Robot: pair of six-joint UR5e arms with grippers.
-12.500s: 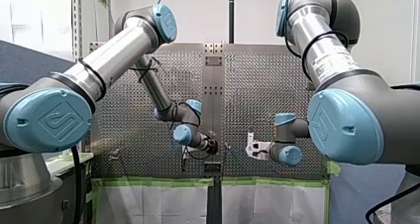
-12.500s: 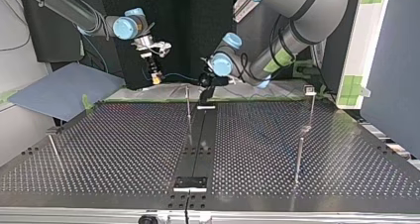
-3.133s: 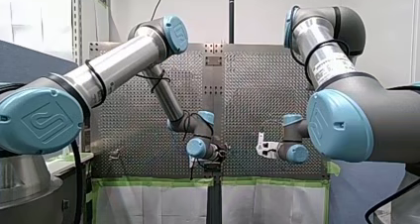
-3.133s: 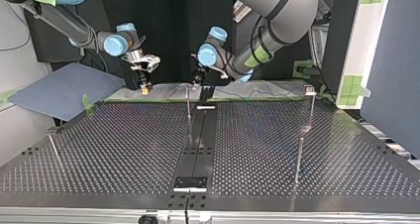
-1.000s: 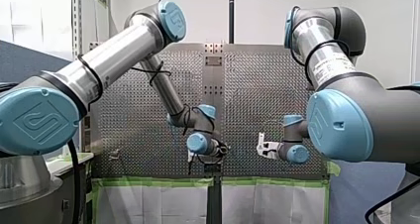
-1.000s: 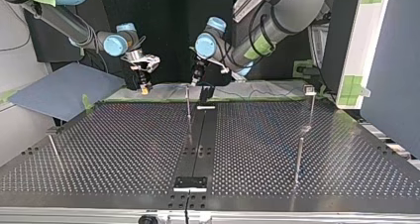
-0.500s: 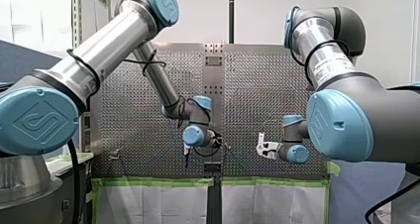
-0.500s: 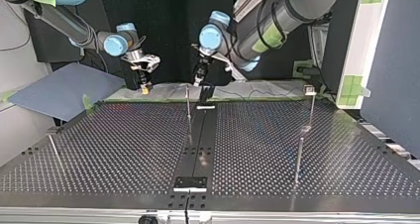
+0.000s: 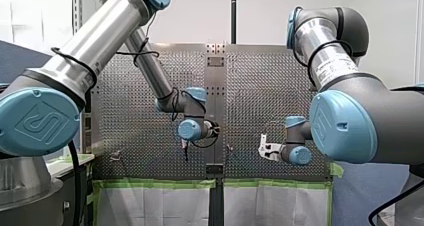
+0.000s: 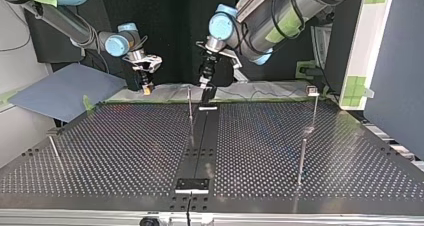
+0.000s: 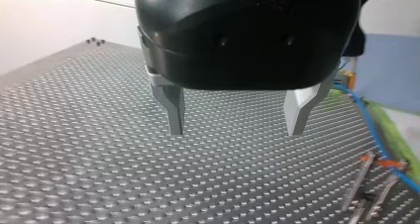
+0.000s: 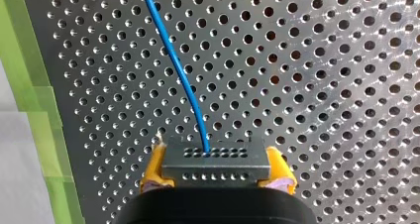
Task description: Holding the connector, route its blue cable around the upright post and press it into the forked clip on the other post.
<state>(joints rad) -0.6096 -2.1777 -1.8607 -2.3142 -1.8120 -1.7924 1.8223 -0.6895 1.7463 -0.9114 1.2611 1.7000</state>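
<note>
Connector (image 12: 215, 162), small and rigid, is pinched between the yellow pads (image 12: 154, 167) of my right jaws, over the bench (image 12: 322, 85). Its blue cable (image 12: 183, 75) looks thin, light and floppy, so I'd grip the body, not the wire. My left jaws stand open, empty.

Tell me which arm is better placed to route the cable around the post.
Right. Its jaws are shut on the connector, the blue cable running from it. The left arm's jaws hang open and empty over the perforated table.
</note>
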